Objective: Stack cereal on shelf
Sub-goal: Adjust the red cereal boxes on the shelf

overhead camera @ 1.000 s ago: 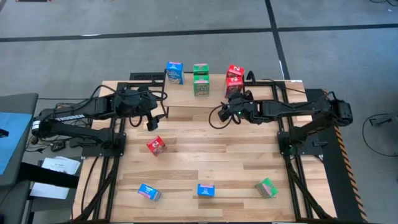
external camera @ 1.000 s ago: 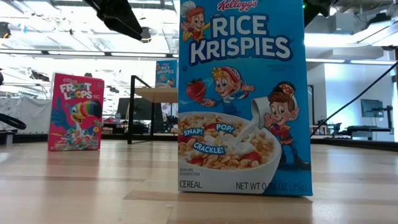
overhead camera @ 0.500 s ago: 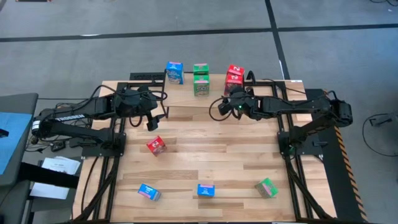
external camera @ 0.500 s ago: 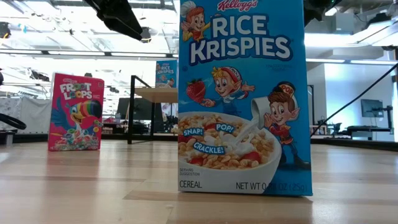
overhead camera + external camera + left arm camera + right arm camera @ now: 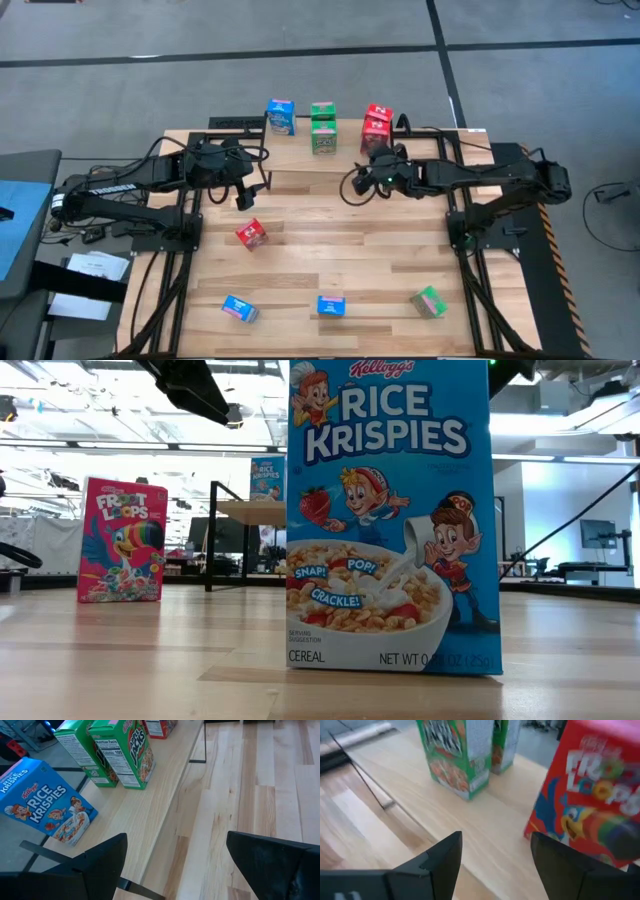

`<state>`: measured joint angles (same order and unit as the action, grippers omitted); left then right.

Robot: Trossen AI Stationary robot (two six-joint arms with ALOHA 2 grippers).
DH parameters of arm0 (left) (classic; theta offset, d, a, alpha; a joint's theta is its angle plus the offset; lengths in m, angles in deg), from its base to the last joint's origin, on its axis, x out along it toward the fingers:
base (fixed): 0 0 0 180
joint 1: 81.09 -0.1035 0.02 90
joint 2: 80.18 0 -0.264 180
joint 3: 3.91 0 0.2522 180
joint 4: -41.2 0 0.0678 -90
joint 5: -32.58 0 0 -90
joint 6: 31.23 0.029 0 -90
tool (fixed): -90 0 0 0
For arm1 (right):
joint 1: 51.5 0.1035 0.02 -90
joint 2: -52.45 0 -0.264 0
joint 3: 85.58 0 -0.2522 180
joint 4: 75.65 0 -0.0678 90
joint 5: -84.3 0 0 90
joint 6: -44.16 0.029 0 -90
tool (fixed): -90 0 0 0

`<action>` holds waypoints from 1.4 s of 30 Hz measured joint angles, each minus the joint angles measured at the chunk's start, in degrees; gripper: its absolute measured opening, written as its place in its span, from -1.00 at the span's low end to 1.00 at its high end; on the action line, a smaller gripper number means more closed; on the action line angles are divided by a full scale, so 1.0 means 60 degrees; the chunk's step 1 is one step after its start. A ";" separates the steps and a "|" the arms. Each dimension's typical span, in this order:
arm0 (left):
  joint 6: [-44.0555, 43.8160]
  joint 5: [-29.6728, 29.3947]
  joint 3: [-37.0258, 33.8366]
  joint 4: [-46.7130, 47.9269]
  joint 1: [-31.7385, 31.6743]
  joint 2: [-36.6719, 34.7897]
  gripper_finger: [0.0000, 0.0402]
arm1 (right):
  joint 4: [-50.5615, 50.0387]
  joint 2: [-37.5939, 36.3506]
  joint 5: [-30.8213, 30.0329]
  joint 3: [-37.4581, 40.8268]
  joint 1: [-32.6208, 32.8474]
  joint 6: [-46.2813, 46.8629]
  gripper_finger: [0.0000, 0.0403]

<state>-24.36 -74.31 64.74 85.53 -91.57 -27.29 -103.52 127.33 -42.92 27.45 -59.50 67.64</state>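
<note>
The shelf stands at the table's far edge. On it are a blue cereal box, green boxes and red boxes. My right gripper hovers open just in front of the red box, with only the shelf board between its fingers. My left gripper waits open over the table, near the shelf's left end, facing the blue box and the green boxes. Its fingers hold nothing.
Loose boxes rest on the tabletop: a red one left of centre, two blue ones and a green one along the near edge. The low view is largely filled by a blue box.
</note>
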 joint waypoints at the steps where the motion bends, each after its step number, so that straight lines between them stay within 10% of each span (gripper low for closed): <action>1: 0.0000 -0.0001 0.0000 0.0000 0.0001 0.0000 0.65 | -0.0069 -0.0065 -0.0001 -0.0023 0.0049 0.0004 0.29; 42: -0.0036 0.0001 -0.0004 -0.0007 0.0000 0.0003 0.65 | -0.3854 -0.0246 -0.0039 -0.1163 -0.0204 0.0006 0.29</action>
<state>-24.58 -74.31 64.72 85.48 -91.57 -27.27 -126.65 125.85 -43.15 20.48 -60.72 67.68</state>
